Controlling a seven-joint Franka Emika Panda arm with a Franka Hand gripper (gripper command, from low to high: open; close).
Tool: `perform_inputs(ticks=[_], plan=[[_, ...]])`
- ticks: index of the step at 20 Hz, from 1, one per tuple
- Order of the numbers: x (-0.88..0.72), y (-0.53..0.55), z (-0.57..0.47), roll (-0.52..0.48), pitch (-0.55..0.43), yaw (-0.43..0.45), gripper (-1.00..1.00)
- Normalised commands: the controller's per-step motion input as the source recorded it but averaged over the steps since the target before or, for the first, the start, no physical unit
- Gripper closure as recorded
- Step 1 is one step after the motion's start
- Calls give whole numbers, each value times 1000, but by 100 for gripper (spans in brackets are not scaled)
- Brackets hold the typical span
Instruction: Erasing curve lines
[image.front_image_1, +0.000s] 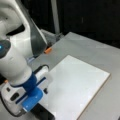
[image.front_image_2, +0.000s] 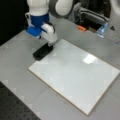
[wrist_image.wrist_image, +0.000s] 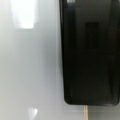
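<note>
The black eraser block (image.front_image_2: 43, 52) lies flat across the near-left corner of the white board (image.front_image_2: 75, 77) in a front view. My gripper (image.front_image_2: 51, 45) stands right over the block's far end, open and not touching it. In a front view the gripper (image.front_image_1: 46, 90) hangs low at the board's (image.front_image_1: 80, 82) left corner, with the eraser (image.front_image_1: 43, 110) dark beneath it. The wrist view is filled on its right by the eraser (wrist_image.wrist_image: 90, 55), with bare board (wrist_image.wrist_image: 30, 62) to its left. No curve lines show anywhere on the board.
A small orange object (image.front_image_2: 81, 28) lies on the grey table (image.front_image_2: 20, 75) beyond the board, also seen as the orange object (image.front_image_1: 48, 50) near the arm's base. A metal frame (image.front_image_2: 95, 17) stands at the back.
</note>
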Motion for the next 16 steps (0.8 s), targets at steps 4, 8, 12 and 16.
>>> perform_inputs(ticks=[4,8,12,16], plan=[[-109,-43,277,-70,161,152,-100],[-47,19,332,-221,165,126,-100],[-42,171,371,-208,155,90,-100],[-16,186,196,-115,159,55,-100]])
